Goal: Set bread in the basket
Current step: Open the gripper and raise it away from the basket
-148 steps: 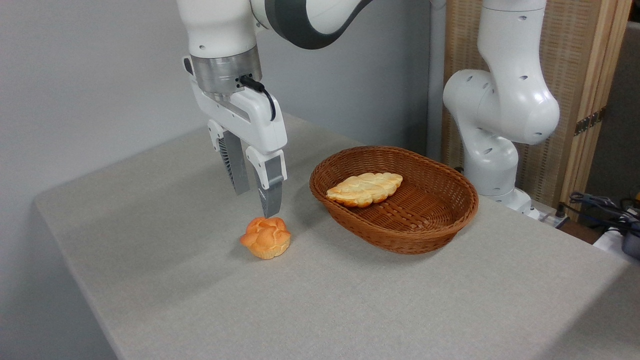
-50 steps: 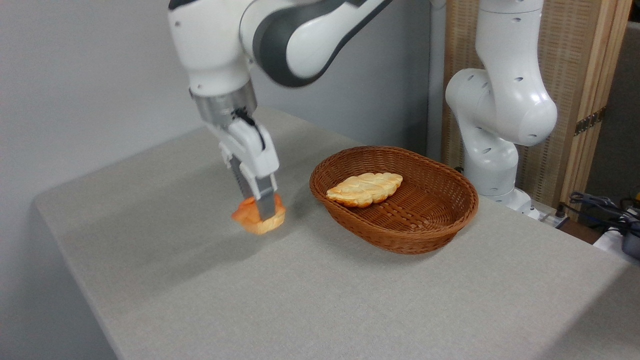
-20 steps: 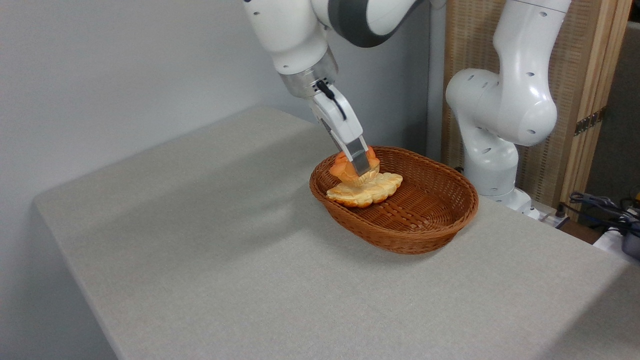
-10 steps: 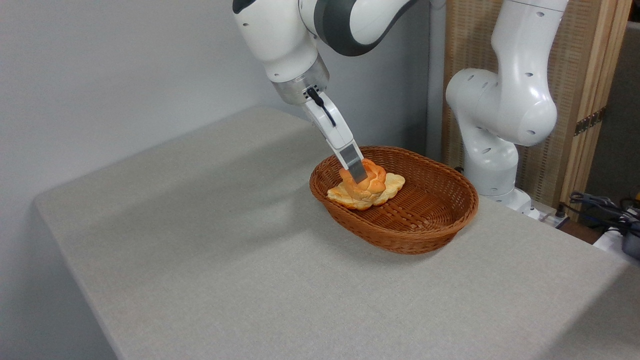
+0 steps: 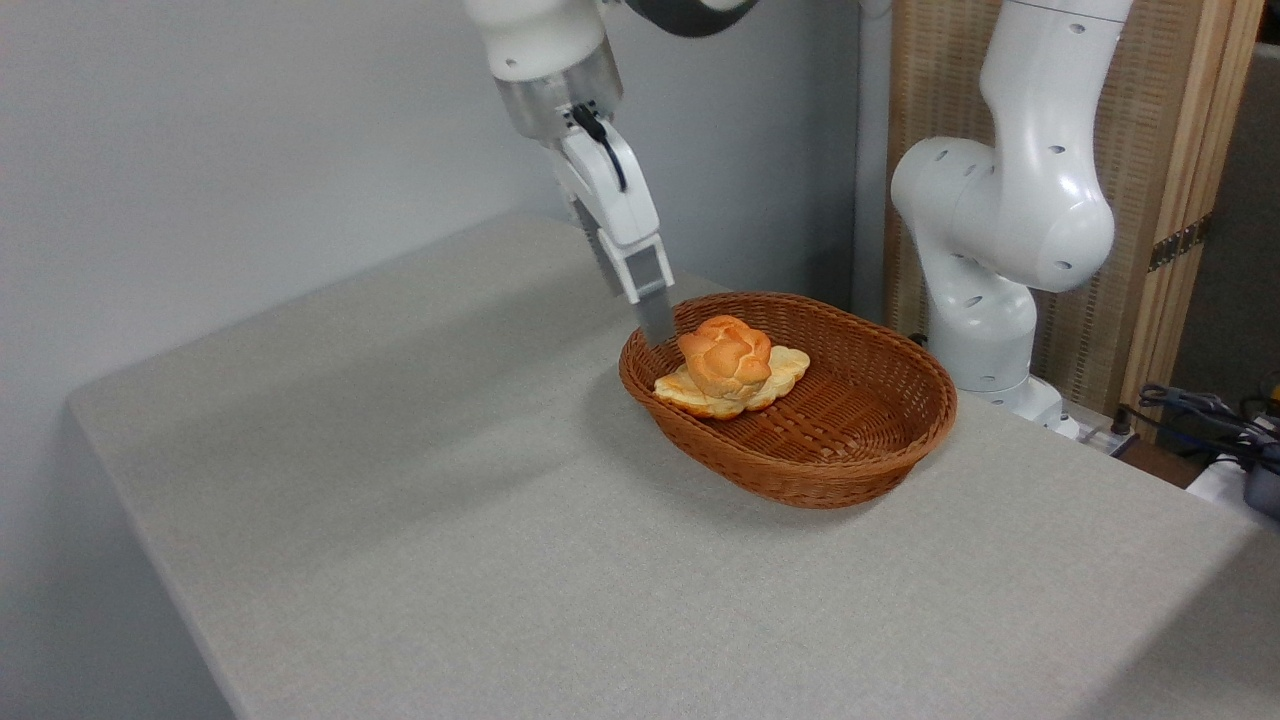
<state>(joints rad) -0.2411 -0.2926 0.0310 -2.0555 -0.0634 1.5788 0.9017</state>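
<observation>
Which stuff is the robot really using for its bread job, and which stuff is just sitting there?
Part of the job:
- round orange bun, now in the basket
- wicker basket
- gripper, holding nothing

Just there:
- pale braided loaf under the bun
- cables at the right edge
- wooden screen

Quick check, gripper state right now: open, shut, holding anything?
Gripper: holding nothing; it is clear of the bun, which sits on the braided loaf in the basket. The gripper is open.

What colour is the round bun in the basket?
Orange-golden bun, clearest in the fixed camera view.
</observation>
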